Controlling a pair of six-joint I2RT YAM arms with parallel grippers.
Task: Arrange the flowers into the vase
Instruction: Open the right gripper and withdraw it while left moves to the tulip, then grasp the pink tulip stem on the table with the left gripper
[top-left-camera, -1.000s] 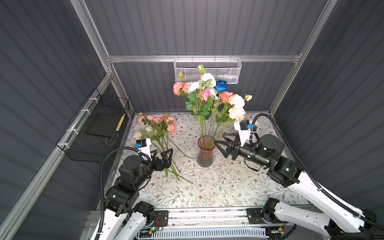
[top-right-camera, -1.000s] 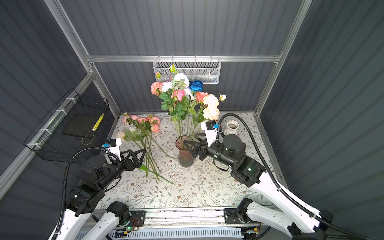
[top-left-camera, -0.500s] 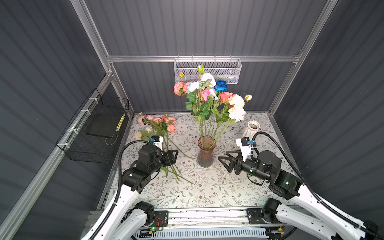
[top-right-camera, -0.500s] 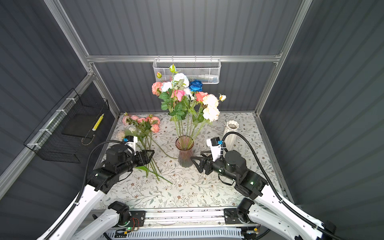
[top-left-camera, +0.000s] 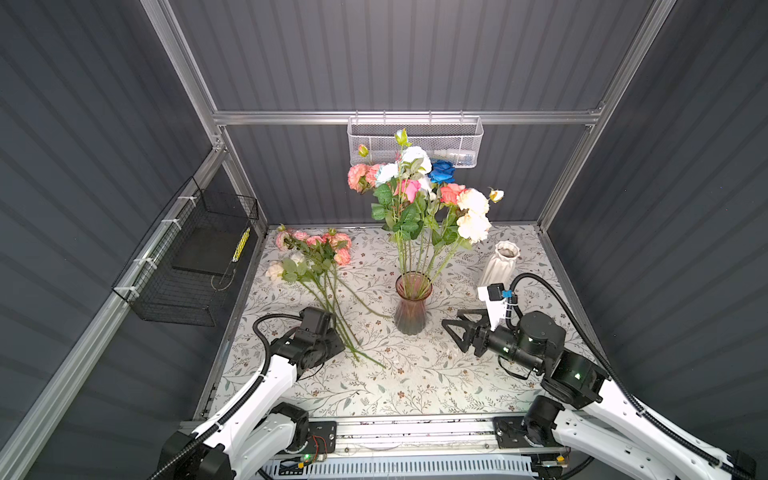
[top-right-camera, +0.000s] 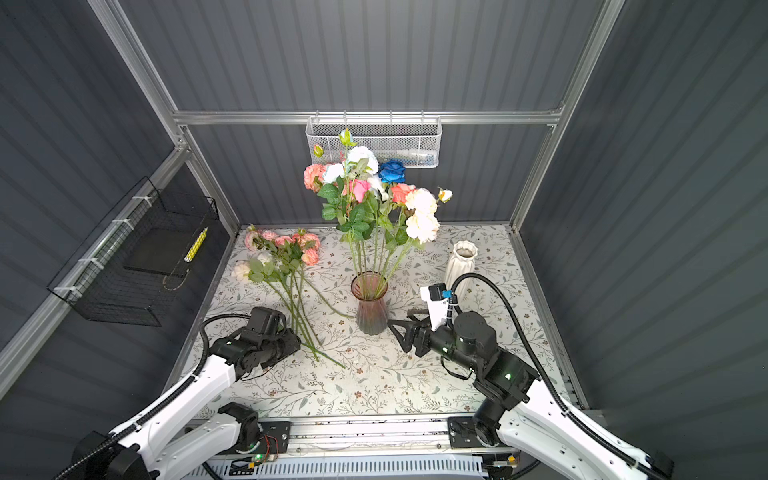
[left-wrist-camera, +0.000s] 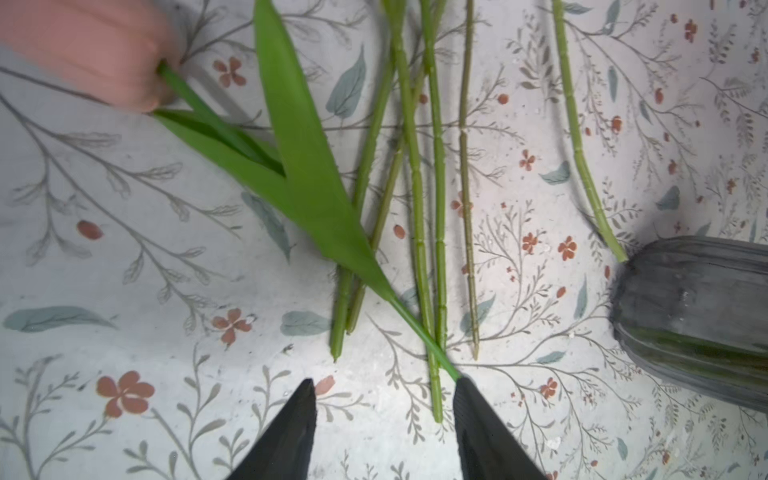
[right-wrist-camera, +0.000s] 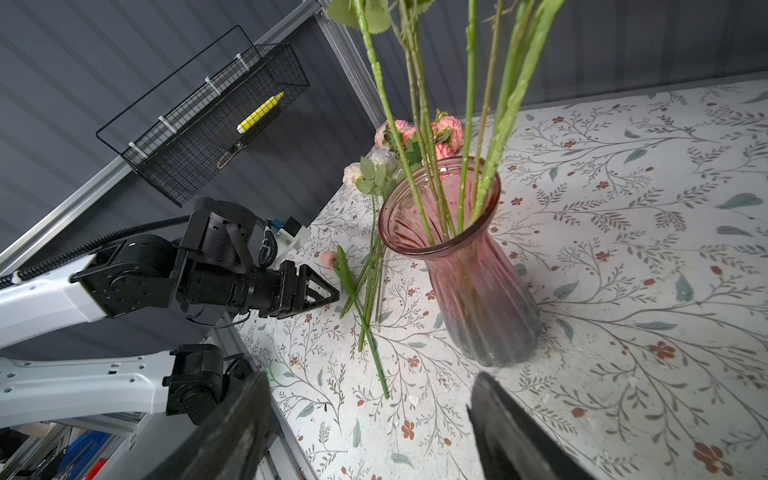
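Observation:
A ribbed pink glass vase (top-left-camera: 411, 316) (top-right-camera: 371, 311) stands mid-table and holds several flowers (top-left-camera: 415, 195) upright. More flowers (top-left-camera: 316, 257) (top-right-camera: 282, 257) lie on the mat to its left, stems pointing at the front. My left gripper (left-wrist-camera: 384, 386) (right-wrist-camera: 332, 295) is low over the stem ends, its jaws apart. One green stem end (left-wrist-camera: 436, 411) lies between them, and a pink tulip's stem (left-wrist-camera: 415, 332) runs under one finger. My right gripper (top-left-camera: 452, 336) (top-right-camera: 397, 336) (right-wrist-camera: 370, 378) stands open and empty just right of the vase.
A white ribbed vase (top-left-camera: 500, 264) stands behind the right arm. A black wire basket (top-left-camera: 191, 266) with a yellow marker hangs on the left wall. A white mesh basket (top-left-camera: 415, 141) hangs on the back wall behind the blooms.
My left arm has swung in and come down onto the loose stems' ends while its jaws narrowed. My right gripper has drawn back from the vase's rim, lower and toward the front.

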